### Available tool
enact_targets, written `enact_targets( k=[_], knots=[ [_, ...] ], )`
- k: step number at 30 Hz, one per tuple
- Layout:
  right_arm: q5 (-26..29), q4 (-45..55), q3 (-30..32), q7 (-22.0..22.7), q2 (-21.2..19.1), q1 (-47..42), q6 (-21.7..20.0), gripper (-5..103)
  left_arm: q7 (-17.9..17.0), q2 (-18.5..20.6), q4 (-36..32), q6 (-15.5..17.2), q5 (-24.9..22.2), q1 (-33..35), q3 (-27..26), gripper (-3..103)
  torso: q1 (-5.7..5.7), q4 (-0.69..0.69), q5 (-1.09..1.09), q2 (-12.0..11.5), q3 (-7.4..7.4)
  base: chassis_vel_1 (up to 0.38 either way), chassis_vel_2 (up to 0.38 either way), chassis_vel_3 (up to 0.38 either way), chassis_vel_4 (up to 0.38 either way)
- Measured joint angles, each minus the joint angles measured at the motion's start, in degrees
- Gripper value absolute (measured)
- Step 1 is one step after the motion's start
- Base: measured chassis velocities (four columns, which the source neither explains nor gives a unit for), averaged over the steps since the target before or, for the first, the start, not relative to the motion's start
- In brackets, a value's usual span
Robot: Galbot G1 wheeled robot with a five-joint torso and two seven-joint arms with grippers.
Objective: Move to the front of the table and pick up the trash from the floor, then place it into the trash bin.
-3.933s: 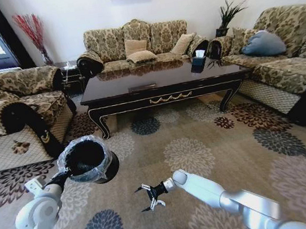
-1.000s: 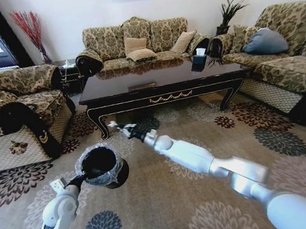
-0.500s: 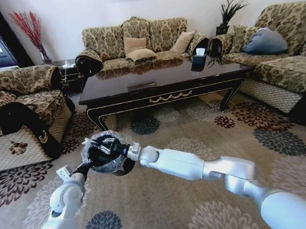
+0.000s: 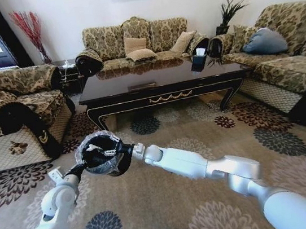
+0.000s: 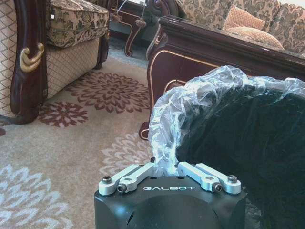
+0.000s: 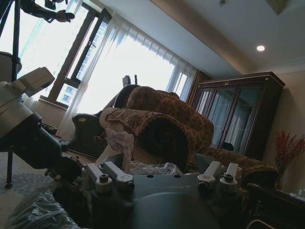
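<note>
The left hand (image 4: 80,169) is shut on the rim of the bin (image 4: 102,153) and holds it up off the carpet (image 4: 171,203). The bin is round and black, with a crinkly clear bag (image 5: 190,114) folded over its rim. In the left wrist view the two fingers (image 5: 138,172) pinch that bag, and the table's dark curved leg (image 5: 155,100) with a gold line stands just behind.

The right hand (image 4: 102,152) reaches across and sits over the mouth of the bin. In the right wrist view a crumpled white paper (image 6: 119,143) sits right by its fingers (image 6: 107,177), above the bag. The fingers are open and do not grip it.

The table (image 4: 160,85) is long, low and shiny dark wood, well ahead of the robot. Flowery sofas (image 4: 137,42) stand round it on three sides. A small dark box (image 4: 198,61) rests on the tabletop.
</note>
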Motion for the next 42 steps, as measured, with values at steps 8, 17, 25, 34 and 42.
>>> enact_targets(
  k=[8, 17, 25, 34, 42],
  knots=[
    [-0.5, -1.4, -0.2, -0.2, -1.1, 1.0, -0.9, 100, 0.0, 0.0, 0.0, 0.0, 0.1, 0.2, 0.0, 2, 0.0, -0.01, 0.0, 0.0, 0.0, 0.0, 0.0, 0.0, 0.0],
    [0.2, -1.4, -1.0, -0.6, -1.8, 1.6, -1.6, 100, 0.0, 0.1, 0.2, 0.0, 0.2, 0.4, -0.1, 2, 0.0, 0.0, 0.0, 0.0, 0.0, 0.0, 0.0, 0.0, 0.0],
    [0.6, -0.7, -1.6, -2.0, -3.3, 1.7, -1.6, 100, 0.2, 0.2, 2.0, -0.3, 0.2, 0.0, -0.5, 2, 0.0, 0.0, 0.0, 0.0, 0.0, 0.0, 0.0, 0.0, 0.0],
    [-0.1, -1.6, -1.7, -2.6, -3.7, 0.2, -1.1, 100, 0.2, -0.1, 2.4, -0.4, 0.5, 0.0, -0.3, 2, 0.0, 0.0, 0.0, 0.0, 0.0, 0.0, 0.0, 0.0, 0.0],
    [-0.3, -2.3, -1.7, -3.3, -3.5, 0.4, -0.6, 100, 0.2, -0.2, 2.6, -0.4, 0.6, 0.0, 0.0, 2, 0.0, 0.0, 0.0, 0.0, 0.0, 0.0, 0.0, 0.0, 0.0]
  ],
)
